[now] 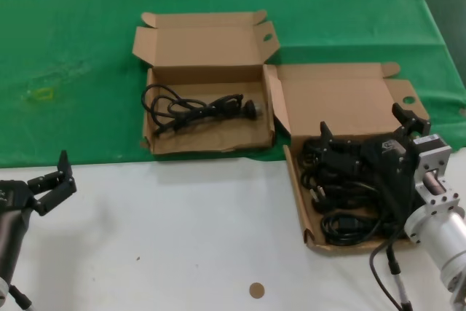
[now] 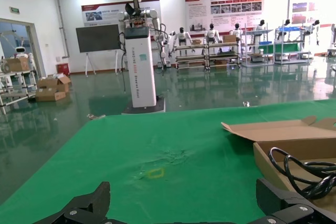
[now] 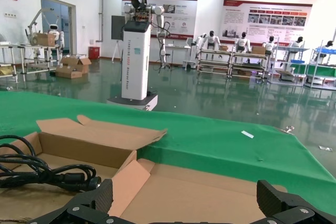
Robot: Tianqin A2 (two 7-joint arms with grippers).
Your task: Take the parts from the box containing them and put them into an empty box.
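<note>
Right gripper (image 1: 364, 130) over cords (image 1: 342, 194), jaws open, left gripper (image 1: 51, 180) parked.

1. Left cardboard box (image 1: 207, 136): open, flaps folded back, standing on the green cloth. It holds one power cord (image 1: 191, 109).
2. That cord is black and thin, loosely looped at the box's left side, with a straight run ending in a moulded plug near the right wall.
3. Right cardboard box (image 1: 342, 100): open, lid laid back, just beside the first box.
4. A heap of black power cords (image 1: 348, 196) fills its tray in tangled, overlapping loops, with plugs showing among them.
</note>
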